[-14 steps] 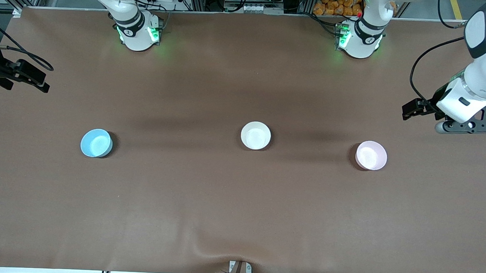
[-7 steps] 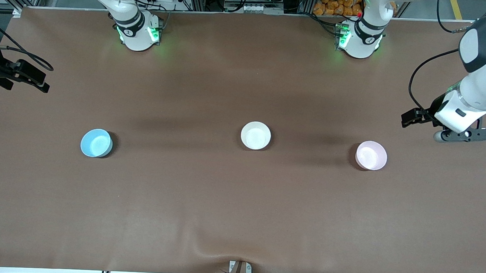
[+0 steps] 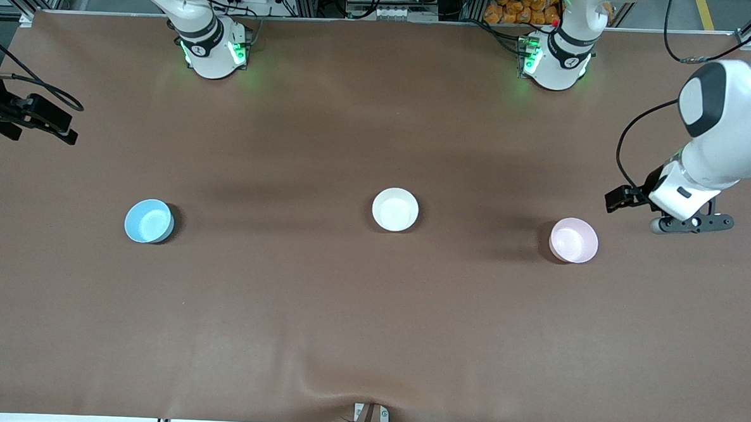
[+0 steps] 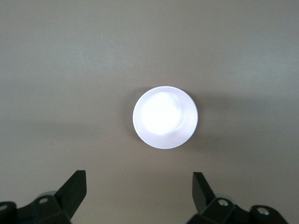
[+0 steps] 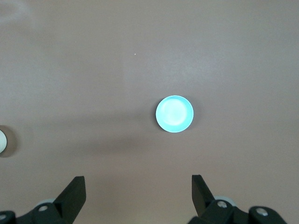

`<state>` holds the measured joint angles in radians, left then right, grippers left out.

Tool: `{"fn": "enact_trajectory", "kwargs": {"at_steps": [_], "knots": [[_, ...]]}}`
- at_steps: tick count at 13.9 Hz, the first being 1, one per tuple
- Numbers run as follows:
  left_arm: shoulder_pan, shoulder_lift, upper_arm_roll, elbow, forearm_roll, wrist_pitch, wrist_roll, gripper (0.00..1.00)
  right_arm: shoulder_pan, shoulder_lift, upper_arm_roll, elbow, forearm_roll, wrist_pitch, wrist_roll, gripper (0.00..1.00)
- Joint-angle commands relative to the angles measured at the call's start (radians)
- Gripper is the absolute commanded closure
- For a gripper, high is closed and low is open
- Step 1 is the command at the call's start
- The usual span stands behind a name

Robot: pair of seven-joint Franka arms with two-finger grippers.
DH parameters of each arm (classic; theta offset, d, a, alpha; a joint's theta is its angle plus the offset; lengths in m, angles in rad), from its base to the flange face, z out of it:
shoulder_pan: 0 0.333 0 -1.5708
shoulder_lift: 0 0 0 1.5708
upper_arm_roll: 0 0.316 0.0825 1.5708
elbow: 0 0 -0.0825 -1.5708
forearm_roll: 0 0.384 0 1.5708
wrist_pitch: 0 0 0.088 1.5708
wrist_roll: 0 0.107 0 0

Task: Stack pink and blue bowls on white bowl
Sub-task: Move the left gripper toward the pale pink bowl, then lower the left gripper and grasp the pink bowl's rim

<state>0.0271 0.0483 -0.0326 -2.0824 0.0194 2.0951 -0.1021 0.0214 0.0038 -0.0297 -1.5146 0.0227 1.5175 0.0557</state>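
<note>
Three bowls sitting apart in a row on the brown table (image 3: 371, 312), described from the right arm's end toward the left arm's end, with the white bowl (image 3: 395, 209) in the middle as landmark.

Lying well toward the right arm's end from the white bowl, slightly nearer the front camera: the blue bowl (image 3: 149, 221), upright and empty. Hanging high over the table edge at that end: the right gripper (image 3: 31, 120), barely showing in the front view. Showing only in the right wrist view: its two fingers (image 5: 74, 196) standing wide apart, holding nothing, with the blue bowl (image 5: 174, 114) below and a sliver of the white bowl (image 5: 2, 141) at the frame edge.

Lying well toward the left arm's end from the white bowl: the pink bowl (image 3: 574, 240), upright and empty. Hovering over bare table near the pink bowl: the left gripper (image 3: 685, 223). Showing only in the left wrist view: fingers (image 4: 75, 189) spread wide, gripping nothing, with the pink bowl (image 4: 165, 117) below, looking washed-out white.
</note>
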Motion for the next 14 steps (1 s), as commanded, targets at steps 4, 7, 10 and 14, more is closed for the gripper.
{"fn": "enact_trajectory", "kwargs": {"at_steps": [4,7,10,14], "knots": [[0.033,0.08,-0.003,-0.013,0.008,0.094,0.021,0.0,-0.018,0.004,0.013,0.011,0.003,-0.008,0.0,0.0],[0.034,0.137,-0.003,-0.019,0.008,0.153,0.019,0.0,-0.02,0.004,0.013,0.011,0.003,-0.007,0.0,0.0],[0.034,0.171,-0.003,-0.057,0.008,0.247,0.021,0.0,-0.02,0.004,0.013,0.011,0.003,-0.007,0.0,0.0],[0.051,0.205,-0.003,-0.067,0.008,0.292,0.019,0.0,-0.02,0.004,0.013,0.011,0.003,-0.007,0.0,0.0]]}}
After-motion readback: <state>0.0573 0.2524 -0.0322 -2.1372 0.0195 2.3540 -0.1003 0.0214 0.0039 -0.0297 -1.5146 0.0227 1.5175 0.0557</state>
